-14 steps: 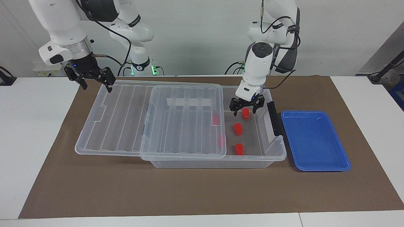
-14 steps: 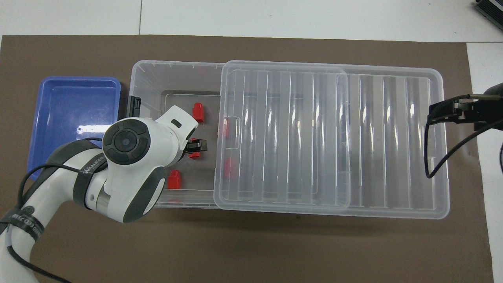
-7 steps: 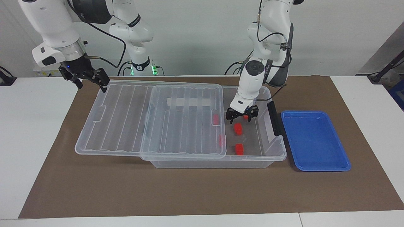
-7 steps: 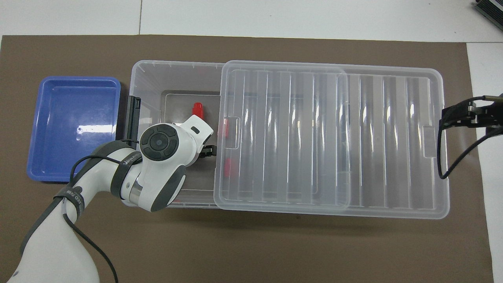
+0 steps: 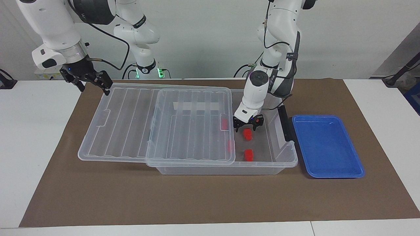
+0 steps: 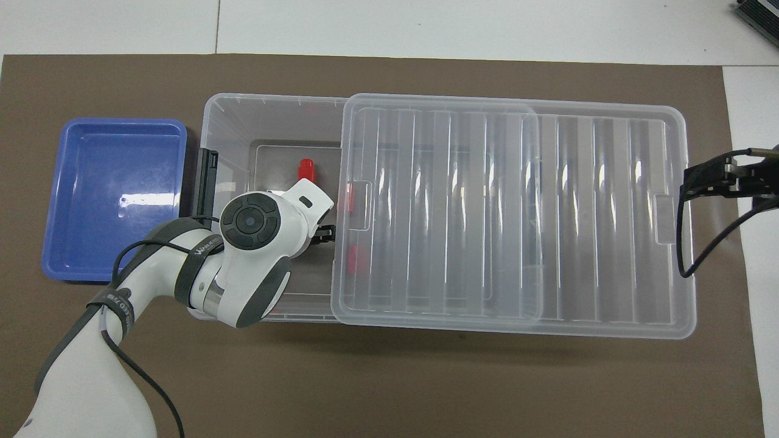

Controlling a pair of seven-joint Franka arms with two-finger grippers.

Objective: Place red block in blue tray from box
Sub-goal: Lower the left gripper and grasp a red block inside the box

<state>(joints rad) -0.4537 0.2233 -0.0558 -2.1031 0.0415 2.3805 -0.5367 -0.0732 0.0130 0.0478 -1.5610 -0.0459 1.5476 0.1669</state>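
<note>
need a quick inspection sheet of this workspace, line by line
surface: brown mat on a white table.
job's things: box with its lid slid toward the right arm's end; red blocks in the uncovered part; blue tray beside the box, nothing in it.
clutter: nothing seen.
hands: left hand low inside the box over a red block, open; right hand above the lid's end, open, holds nothing.
cables: black leads along both arms.
surroundings: plain wall.

L arm bent steeply down, wrist tilted, left gripper (image 5: pixel 248 125) low w/ fingers apart. R arm waits, raised at its own end, right gripper (image 5: pixel 88 79) open, pointing down.
</note>
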